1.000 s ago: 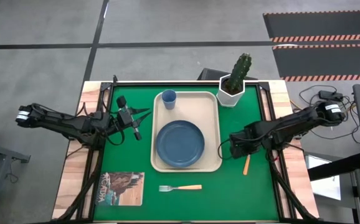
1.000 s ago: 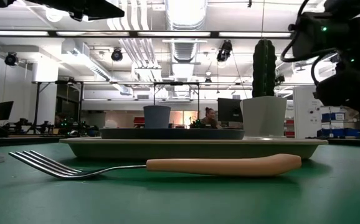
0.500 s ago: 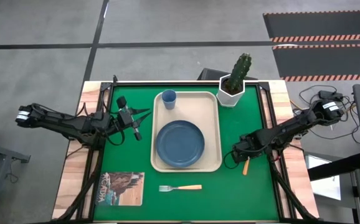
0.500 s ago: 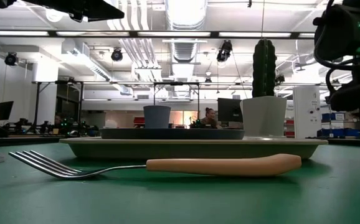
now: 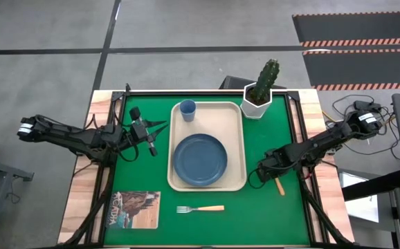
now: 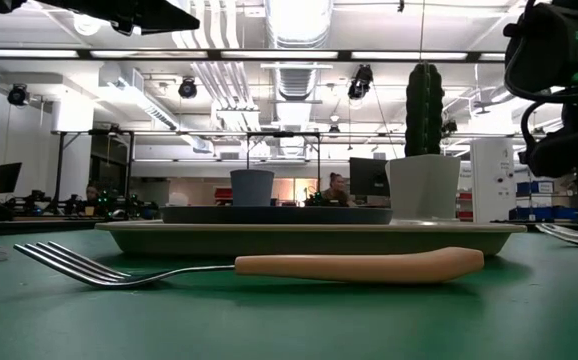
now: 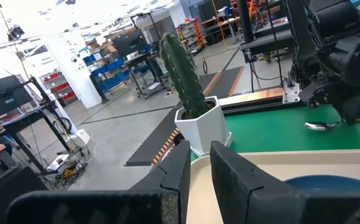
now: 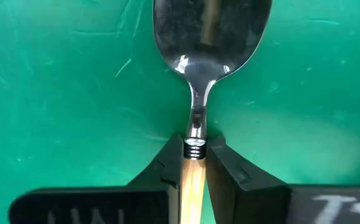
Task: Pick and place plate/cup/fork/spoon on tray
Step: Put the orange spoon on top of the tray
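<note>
Clerk: High view, item one: tray, cream, at the centre of the green surface. On it, the plate toward 6 o'clock and the cup in its corner at 11 o'clock.

Checker: Loose cutlery?

Clerk: Fork flat on the surface at 6 o'clock, just below the tray's near edge, tines toward 9 o'clock. Spoon at 4 o'clock, just off the tray's right side, handle slanting toward 5 o'clock.

Checker: Pincers?

Clerk: Right pincer low over the surface at 4 o'clock, beside the tray. Right wrist view shows its fingers clenched on the spoon at the neck, where the orange handle meets the metal; bowl face up against the green. Left pincer hovers at 9 o'clock, left of the tray; left wrist view shows its fingers drawn nearly together with nothing between them.

Checker: Other stock?

Clerk: Cactus pot, white, at 1 o'clock off the tray's far right corner. Booklet at 7 o'clock near the surface's corner.
</note>
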Tool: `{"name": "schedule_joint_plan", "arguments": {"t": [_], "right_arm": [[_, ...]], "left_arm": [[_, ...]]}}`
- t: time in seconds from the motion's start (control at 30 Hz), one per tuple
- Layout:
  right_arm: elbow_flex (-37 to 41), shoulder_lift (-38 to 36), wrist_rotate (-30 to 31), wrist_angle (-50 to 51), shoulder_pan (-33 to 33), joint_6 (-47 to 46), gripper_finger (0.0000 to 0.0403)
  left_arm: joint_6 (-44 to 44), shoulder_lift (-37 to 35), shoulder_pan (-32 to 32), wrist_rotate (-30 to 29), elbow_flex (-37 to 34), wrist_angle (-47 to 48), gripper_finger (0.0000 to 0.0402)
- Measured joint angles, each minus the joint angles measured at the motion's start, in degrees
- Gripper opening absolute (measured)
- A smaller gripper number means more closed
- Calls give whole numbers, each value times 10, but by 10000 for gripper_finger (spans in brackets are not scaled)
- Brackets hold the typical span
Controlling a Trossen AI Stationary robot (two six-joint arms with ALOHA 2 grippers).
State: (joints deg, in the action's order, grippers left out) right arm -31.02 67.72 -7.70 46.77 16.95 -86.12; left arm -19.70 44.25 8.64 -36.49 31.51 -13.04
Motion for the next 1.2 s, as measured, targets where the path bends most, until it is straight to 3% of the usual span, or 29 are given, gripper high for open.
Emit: {"name": "schedule_joint_plan", "arguments": {"t": [0.47, 0.77, 1.0, 1.2], "right_arm": [[-163, -12, 56, 139, -1, 92, 32], [-264, -8, 143, 167, -26, 167, 33], [-356, 47, 168, 164, -97, 341, 33], [-465, 145, 164, 164, -179, 562, 33]], "left_arm": [[0, 0, 0, 0, 0, 0, 44], [0, 0, 0, 0, 0, 0, 44], [-1, 0, 0, 0, 0, -3, 44], [-1, 0, 0, 0, 0, -3, 44]]}}
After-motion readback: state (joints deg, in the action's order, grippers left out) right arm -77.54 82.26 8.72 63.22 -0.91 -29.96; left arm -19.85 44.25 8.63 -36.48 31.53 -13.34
